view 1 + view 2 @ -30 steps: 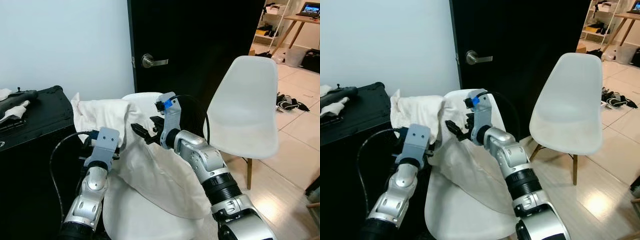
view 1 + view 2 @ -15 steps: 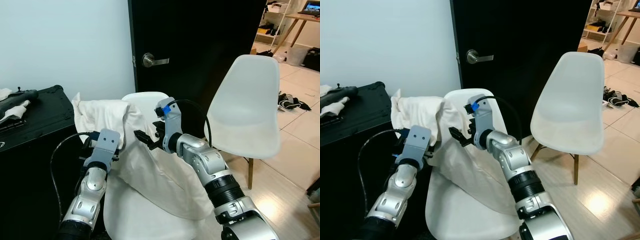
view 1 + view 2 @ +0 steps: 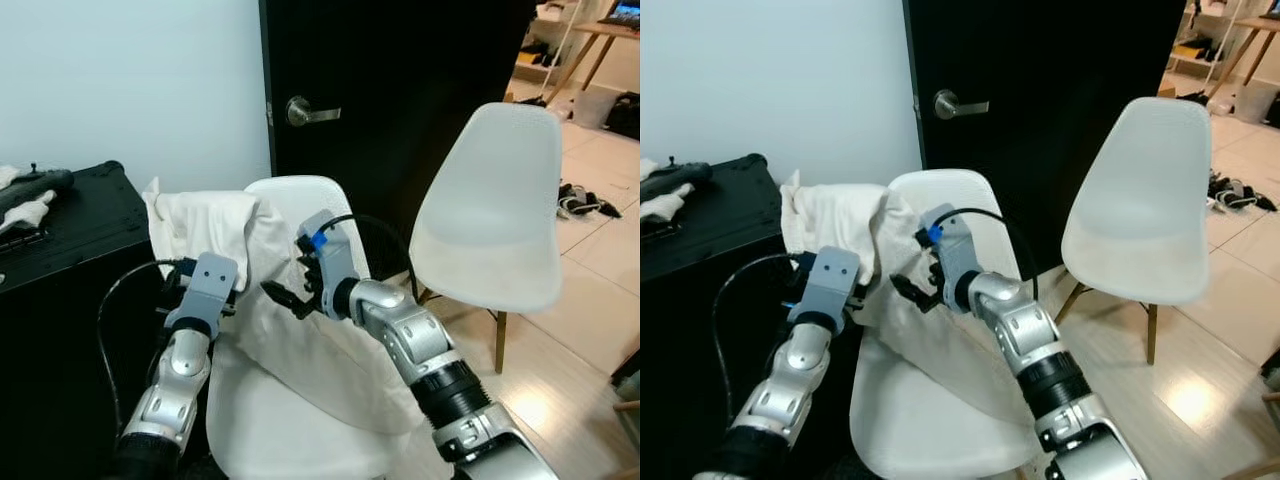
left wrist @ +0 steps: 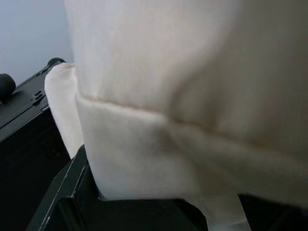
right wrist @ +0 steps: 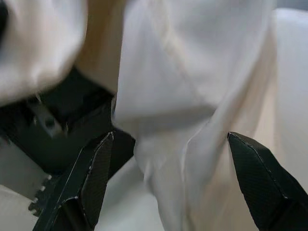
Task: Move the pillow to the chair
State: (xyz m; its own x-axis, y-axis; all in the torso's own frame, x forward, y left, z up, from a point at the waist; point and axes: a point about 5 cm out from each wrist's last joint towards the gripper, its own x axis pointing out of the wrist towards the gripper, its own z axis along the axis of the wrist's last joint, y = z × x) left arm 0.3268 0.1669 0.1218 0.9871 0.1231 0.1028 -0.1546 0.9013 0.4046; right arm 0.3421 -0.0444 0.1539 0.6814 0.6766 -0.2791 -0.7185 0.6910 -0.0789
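Since a second ago my right gripper [image 3: 283, 296] has dropped lower and pulled back from the chair's backrest, so it now hangs in front of the pillow [image 3: 300, 330] at mid-height. Its two black fingers [image 5: 94, 173] are spread wide with only loose cloth between them, gripping nothing.

I take the near white chair [image 3: 300, 195] as my landmark. The cream pillow leans against its backrest and drapes down onto its seat, with one upper corner spilling over the chair's left edge toward the black case [image 3: 60, 260] beside it.

My left gripper [image 3: 225, 300] sits at that left edge of the chair, pressed close against the pillow's side; the left wrist view has cloth right up against the lens, and I cannot tell whether those fingers are parted or closed.

To the right of the near chair stands a second white chair [image 3: 495, 215], apart from it, and behind both is a black door [image 3: 400, 90] with a lever handle [image 3: 305, 112].
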